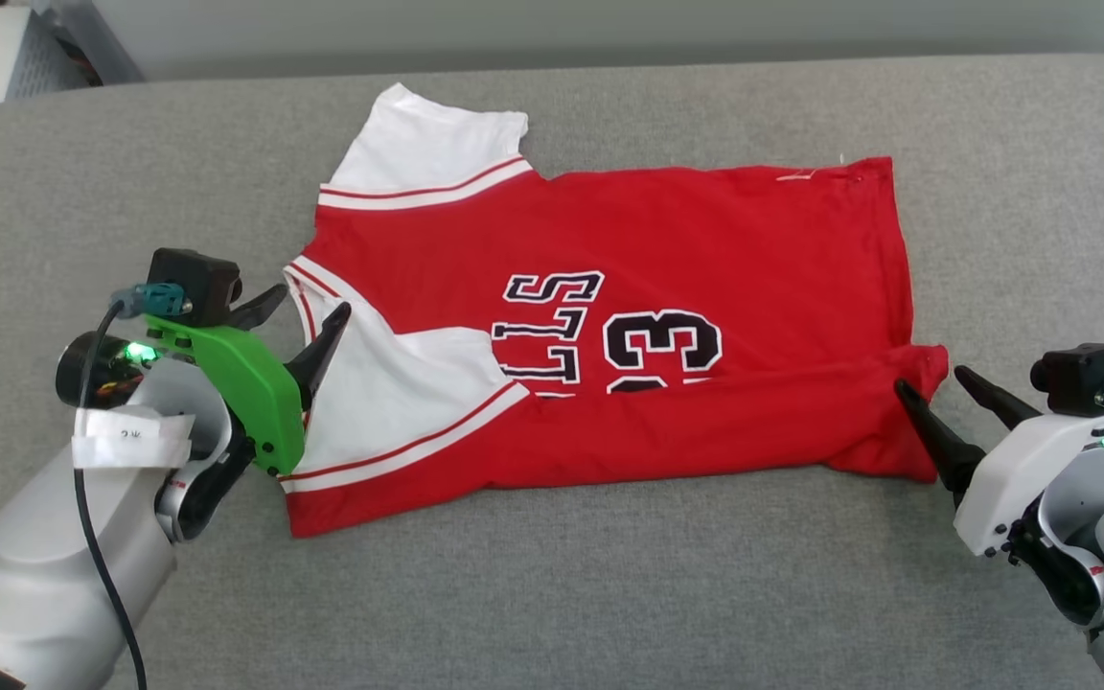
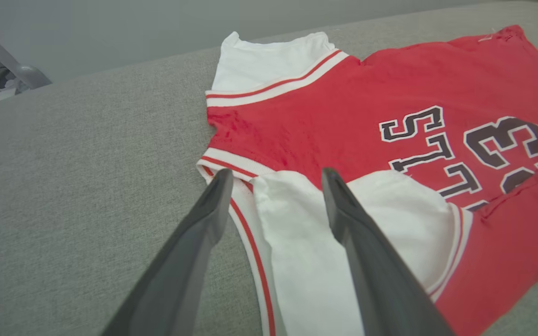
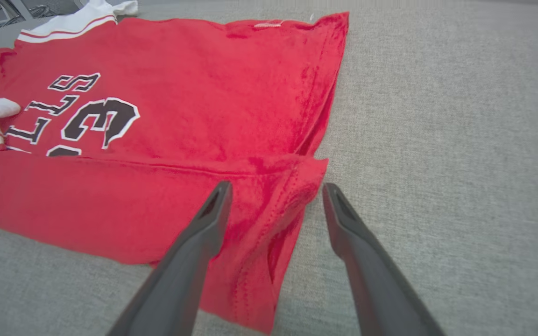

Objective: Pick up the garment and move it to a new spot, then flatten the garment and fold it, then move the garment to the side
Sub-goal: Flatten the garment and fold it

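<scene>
The garment (image 1: pixel 609 240) lies on the grey upholstered surface (image 1: pixel 801 585), its near edge and white sleeve folded over part of the lettering, the left gripper (image 1: pixel 310 303) spread open at the collar end, the right gripper (image 1: pixel 930 379) spread open astride the hem corner, with bare surface on every side.
</scene>
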`<state>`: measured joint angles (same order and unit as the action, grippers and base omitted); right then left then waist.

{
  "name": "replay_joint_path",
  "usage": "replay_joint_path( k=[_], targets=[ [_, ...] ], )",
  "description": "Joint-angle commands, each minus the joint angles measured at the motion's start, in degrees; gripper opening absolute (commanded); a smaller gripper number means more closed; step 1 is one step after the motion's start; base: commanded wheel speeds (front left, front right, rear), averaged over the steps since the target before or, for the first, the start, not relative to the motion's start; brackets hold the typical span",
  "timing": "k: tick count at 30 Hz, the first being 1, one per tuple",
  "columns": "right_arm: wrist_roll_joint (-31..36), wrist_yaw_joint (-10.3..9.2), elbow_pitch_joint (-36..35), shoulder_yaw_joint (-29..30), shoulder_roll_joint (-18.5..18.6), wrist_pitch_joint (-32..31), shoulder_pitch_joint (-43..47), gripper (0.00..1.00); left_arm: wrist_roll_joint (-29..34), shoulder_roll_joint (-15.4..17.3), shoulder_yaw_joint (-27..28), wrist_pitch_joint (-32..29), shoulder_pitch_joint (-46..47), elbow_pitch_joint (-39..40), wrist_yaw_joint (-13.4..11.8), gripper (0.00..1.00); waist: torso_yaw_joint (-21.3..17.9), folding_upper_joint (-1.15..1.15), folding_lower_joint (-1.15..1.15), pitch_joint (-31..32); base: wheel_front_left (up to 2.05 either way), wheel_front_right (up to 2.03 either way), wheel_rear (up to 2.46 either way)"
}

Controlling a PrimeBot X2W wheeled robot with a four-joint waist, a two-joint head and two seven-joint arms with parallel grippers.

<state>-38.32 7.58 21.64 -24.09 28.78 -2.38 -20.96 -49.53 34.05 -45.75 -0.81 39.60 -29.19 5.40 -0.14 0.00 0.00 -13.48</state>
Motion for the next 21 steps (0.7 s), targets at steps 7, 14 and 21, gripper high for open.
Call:
replay_joint_path(
  k=[7,14,21],
  targets=[
    [3.2,-0.09,-5.3,4.1,1.2,-6.5,3.9,1.00,-4.0,-1.7,3.0,4.2,-6.9,4.1,-5.6,1.00,1.3,0.00,0.00,6.2,0.00,0.00,0.00],
    [6.0,-0.09,-14.7,11.5,-0.7,-17.5,10.8,1.00,-6.9,0.7,2.9,-0.8,-16.2,17.2,-14.9,1.00,2.0,0.00,0.00,7.7,0.00,0.00,0.00],
    [10.6,-0.09,-24.5,19.5,-5.7,-29.7,17.4,1.00,-7.0,5.2,0.9,-7.8,-22.6,29.4,-23.9,1.00,1.9,0.00,0.00,6.4,0.00,0.00,0.00]
  ],
)
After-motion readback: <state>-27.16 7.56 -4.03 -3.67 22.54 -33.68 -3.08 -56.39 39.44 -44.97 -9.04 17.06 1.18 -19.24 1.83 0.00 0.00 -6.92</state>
